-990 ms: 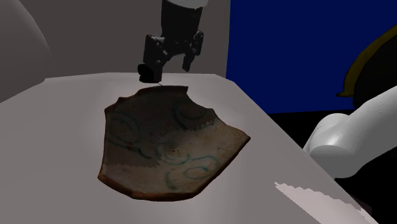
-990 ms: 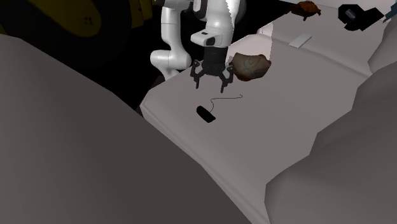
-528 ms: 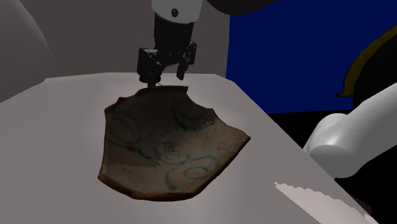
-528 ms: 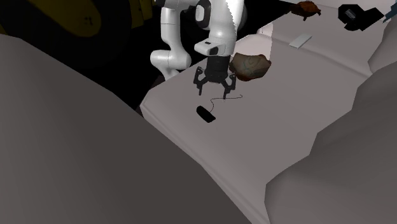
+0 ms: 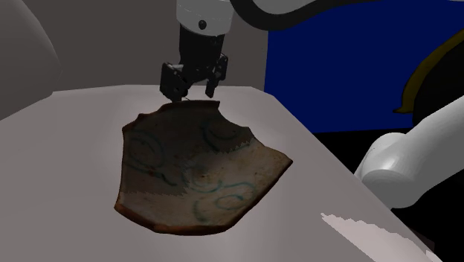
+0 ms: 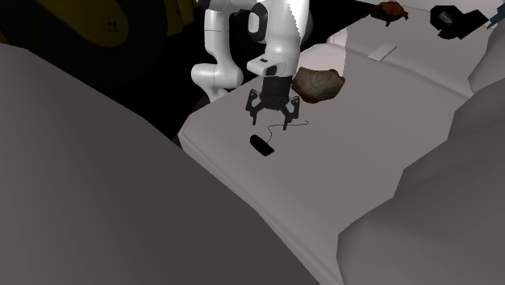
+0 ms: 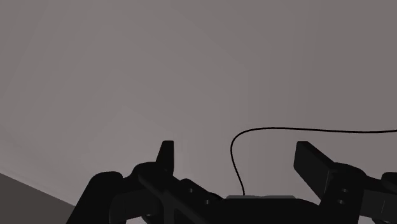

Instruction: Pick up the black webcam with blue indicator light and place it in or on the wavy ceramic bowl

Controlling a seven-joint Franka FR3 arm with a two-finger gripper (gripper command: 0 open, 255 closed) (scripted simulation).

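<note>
- While we look from the shoulder view, our gripper point(image 5: 192, 83) hangs beyond the far rim of the wavy bowl point(image 5: 193, 167), fingers spread and clasping nothing.
- From the second exterior view, the gripper point(image 6: 269, 120) is poised over the black webcam point(image 6: 261, 146), which lies on the grey surface point(image 6: 348, 170) with its thin cable point(image 6: 293, 125) trailing towards the bowl point(image 6: 317, 85).
- Along the wrist view, the two fingers point(image 7: 167, 154) stand apart, with the cable point(image 7: 233, 153) curling between them.
- We judge this to be the approach to the grasp. Next we must descend, straddle the webcam's body and close squarely without catching the cable.
</note>
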